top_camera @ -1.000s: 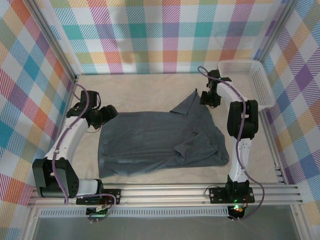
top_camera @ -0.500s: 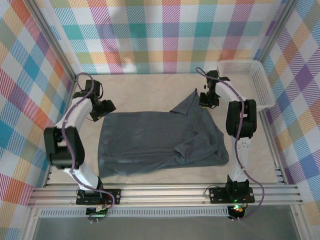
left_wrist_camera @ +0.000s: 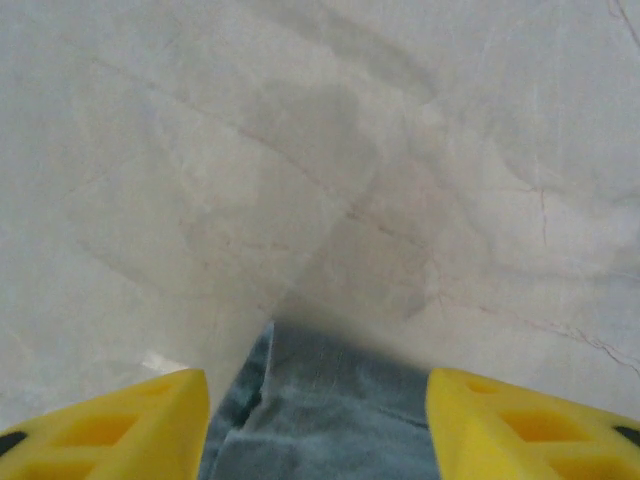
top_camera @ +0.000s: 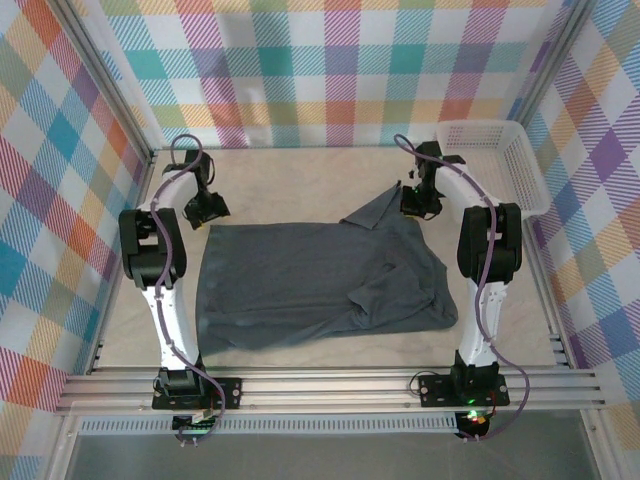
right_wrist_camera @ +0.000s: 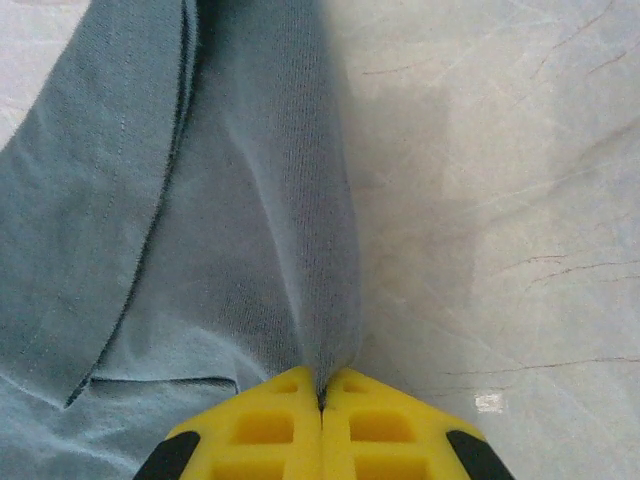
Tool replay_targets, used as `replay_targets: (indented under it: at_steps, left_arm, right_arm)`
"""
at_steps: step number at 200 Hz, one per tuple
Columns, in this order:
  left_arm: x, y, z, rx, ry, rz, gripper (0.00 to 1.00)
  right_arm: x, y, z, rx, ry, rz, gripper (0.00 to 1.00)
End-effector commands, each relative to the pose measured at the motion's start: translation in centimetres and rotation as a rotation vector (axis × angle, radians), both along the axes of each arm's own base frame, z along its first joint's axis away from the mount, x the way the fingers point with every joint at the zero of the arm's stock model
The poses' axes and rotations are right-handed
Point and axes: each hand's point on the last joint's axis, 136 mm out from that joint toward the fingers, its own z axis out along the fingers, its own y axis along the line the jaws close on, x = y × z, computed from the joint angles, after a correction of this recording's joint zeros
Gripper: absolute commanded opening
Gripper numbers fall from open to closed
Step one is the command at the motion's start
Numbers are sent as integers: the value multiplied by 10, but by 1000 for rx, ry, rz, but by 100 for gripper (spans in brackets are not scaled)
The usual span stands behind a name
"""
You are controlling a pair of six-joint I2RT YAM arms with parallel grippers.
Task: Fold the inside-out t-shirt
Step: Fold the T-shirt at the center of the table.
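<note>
The inside-out t-shirt [top_camera: 310,285] lies spread across the middle of the table, slate blue-grey, with one sleeve flap sticking out at its far right. My left gripper [top_camera: 213,212] is at the shirt's far left corner. In the left wrist view that gripper [left_wrist_camera: 320,440] is open, its yellow fingers [left_wrist_camera: 120,430] standing either side of the cloth corner [left_wrist_camera: 330,410]. At the far right edge, my right gripper [top_camera: 413,205] is shut on a pinched ridge of the shirt [right_wrist_camera: 200,200]; in the right wrist view its pads meet on the cloth [right_wrist_camera: 321,395].
A white mesh basket [top_camera: 500,165] stands at the back right, close behind the right arm. Plaid walls enclose the table on three sides. Bare pale tabletop [top_camera: 290,175] runs behind the shirt.
The left arm swung back to the shirt's far left corner and its jaws narrowed. The right gripper closed on the cloth at the far right edge.
</note>
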Motion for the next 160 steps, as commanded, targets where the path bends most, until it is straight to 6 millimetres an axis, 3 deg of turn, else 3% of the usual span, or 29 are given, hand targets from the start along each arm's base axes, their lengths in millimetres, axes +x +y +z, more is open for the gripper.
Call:
replay_targets:
  at_steps: [1,46,60,100,131,160]
  left_arm:
    - [-8,7,-6,10,68,-11,53]
    - [-16,11,-27,33,145,-12,53]
    - [-16,10,-33,27,150,-16,48]
    - [-12,10,-13,25,106,-9,12]
    - [-17,16,15,-15,42,41,0]
    - [-32,25,15,-82,29,109,0]
  right_arm:
    - [1,9,10,30,-19,14,0]
    - [4,10,12,37,-22,8,0]
    - [4,10,14,36,-22,8,0]
    - [7,6,20,16,-40,2,0]
    - [5,-14,20,44,-33,-102,0]
    - [2,-29,13,60,-30,-133,0]
